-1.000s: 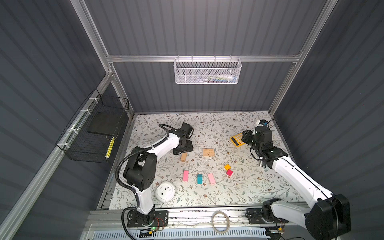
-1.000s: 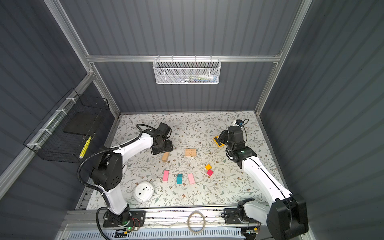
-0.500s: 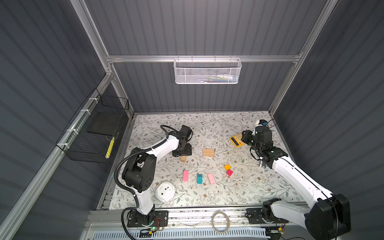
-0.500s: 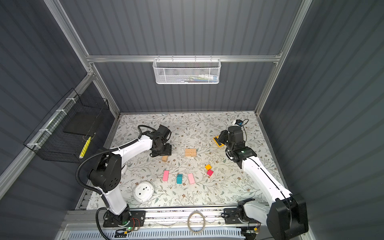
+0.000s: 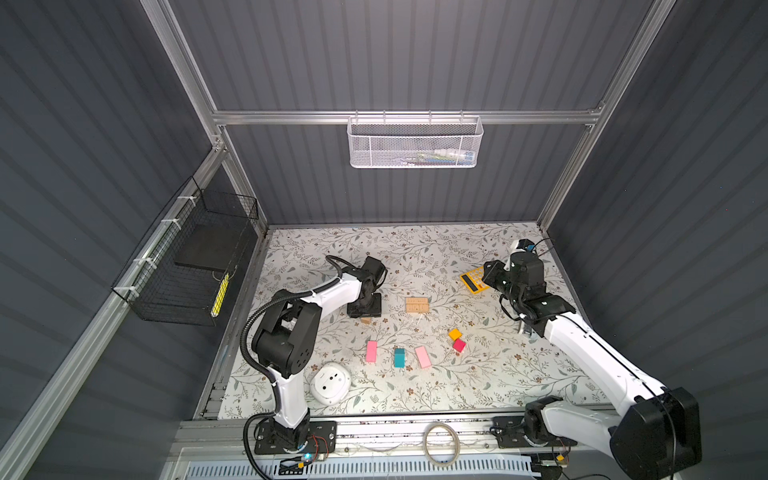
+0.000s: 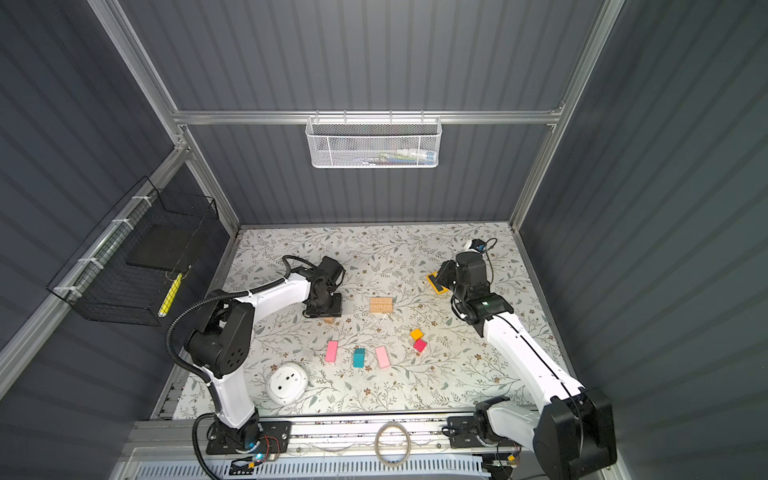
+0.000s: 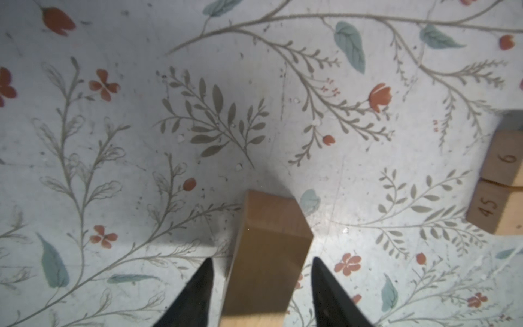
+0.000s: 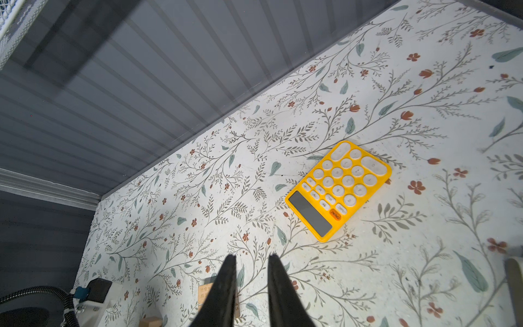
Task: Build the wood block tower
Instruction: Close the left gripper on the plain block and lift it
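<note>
You are at the very start: no block stands on another block yet. Two tan bars [image 5: 417, 304] lie flat, side by side and touching, near the middle of the bench [image 5: 498, 386]; I judge they can serve as the base. The third tan bar [image 7: 271, 226] lies near them on the left arm's side, and your left pincer [image 7: 261, 259] is set down around it. One finger stands on each side of the wood, with a thin strip of bench showing beside one finger, so it is not clenched on the bar yet.

Almost everything is left to do. At the front, one pink slab [image 5: 371, 351], the teal block [image 5: 399, 357] and the other pink slab [image 5: 422, 357] lie in a row. The orange cube [image 5: 455, 334] and the red cube [image 5: 459, 345] lie just beside each other.

Your right pincer [image 8: 252, 257] hovers at the back right, fingers narrowly apart, holding nothing, near the yellow calculator [image 8: 339, 189]. The calculator and the white round device [image 5: 331, 382] are well apart from the base. Between the bar and the base I see only bare bench.
</note>
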Robot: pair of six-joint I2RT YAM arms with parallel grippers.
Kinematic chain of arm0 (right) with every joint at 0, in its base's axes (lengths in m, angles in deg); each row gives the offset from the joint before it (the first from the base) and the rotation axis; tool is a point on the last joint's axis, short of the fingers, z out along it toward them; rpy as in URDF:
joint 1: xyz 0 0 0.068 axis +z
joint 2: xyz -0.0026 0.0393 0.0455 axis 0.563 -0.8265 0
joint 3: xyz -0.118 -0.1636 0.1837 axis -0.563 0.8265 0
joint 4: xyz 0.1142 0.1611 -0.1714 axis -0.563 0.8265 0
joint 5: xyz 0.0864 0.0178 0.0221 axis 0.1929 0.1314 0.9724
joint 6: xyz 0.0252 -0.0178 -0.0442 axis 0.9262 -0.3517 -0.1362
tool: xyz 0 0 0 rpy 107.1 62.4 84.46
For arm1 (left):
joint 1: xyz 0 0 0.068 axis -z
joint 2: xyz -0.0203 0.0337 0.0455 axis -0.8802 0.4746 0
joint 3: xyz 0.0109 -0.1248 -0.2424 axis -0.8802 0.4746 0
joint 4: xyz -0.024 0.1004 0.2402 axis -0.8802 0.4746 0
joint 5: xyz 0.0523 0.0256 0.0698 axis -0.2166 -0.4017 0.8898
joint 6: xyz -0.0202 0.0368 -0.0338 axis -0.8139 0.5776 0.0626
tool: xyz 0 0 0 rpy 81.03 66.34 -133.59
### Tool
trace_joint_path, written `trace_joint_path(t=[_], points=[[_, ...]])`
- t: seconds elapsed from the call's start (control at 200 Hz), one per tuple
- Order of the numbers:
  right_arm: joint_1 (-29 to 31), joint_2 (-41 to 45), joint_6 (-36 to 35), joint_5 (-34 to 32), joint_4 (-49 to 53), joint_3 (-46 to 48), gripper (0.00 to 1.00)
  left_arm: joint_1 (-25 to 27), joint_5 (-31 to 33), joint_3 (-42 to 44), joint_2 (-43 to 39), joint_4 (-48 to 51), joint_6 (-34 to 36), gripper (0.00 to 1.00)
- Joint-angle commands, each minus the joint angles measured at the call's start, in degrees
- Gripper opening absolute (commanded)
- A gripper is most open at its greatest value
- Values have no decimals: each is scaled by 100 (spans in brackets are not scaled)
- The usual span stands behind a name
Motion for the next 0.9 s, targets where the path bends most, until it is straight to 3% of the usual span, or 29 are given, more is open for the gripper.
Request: trace_joint_path(t=[0.0,0.155,0.315,0.565,0.895], points=[[-24,-48,36,35,-49,-27,24,49,-123,-22,153,-5,191,46],[-24,-43,37,41,-41,-27,23,72,-179,-112,217,35,415,36],[-23,-58,59,59,-50,-36,23,97,-109,-140,193,87,619,17],[-21,-92,68,140,-50,-62,23,325,-101,-187,81,165,1254,6],[-25,-56,98,167,-41,-54,22,678,-429,-316,126,391,2294,1]])
